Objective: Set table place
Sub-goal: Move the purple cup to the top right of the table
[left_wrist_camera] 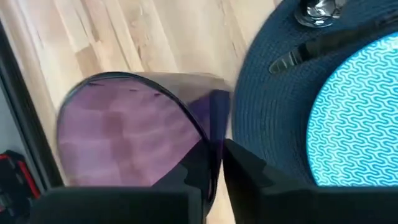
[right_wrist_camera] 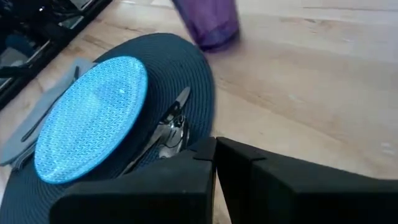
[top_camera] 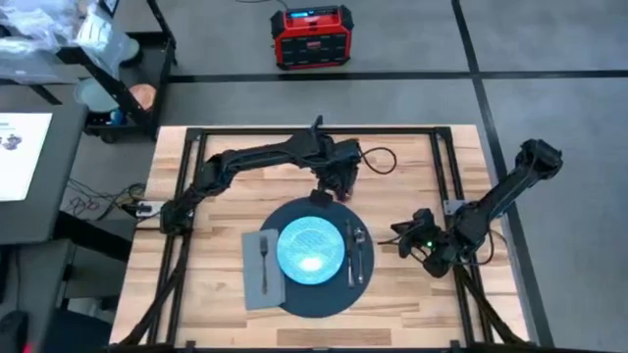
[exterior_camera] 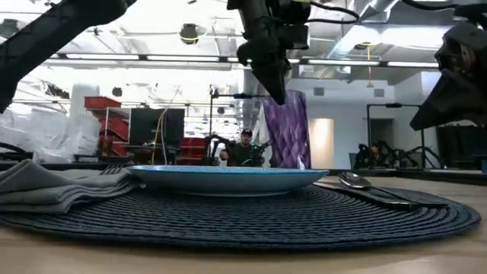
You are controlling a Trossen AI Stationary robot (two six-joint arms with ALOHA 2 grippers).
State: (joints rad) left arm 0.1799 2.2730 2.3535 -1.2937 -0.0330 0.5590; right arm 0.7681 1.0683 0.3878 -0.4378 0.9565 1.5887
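With the left gripper (left_wrist_camera: pixel 214 171) clamped on the rim of the translucent purple plastic cup (left_wrist_camera: pixel 134 127) just beyond the round dark woven mat (top_camera: pixel 312 294) on the light wood table (top_camera: pixel 412 304), it should lower straight, release only once the base sits flat, while the right gripper (top_camera: pixel 414 235), fingers together, waits aside.

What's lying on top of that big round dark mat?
On the round dark navy woven mat: a light blue patterned plate, a metal knife and spoon beside it, and part of a grey cloth napkin carrying a fork. Whatever lies beneath the plate is covered.
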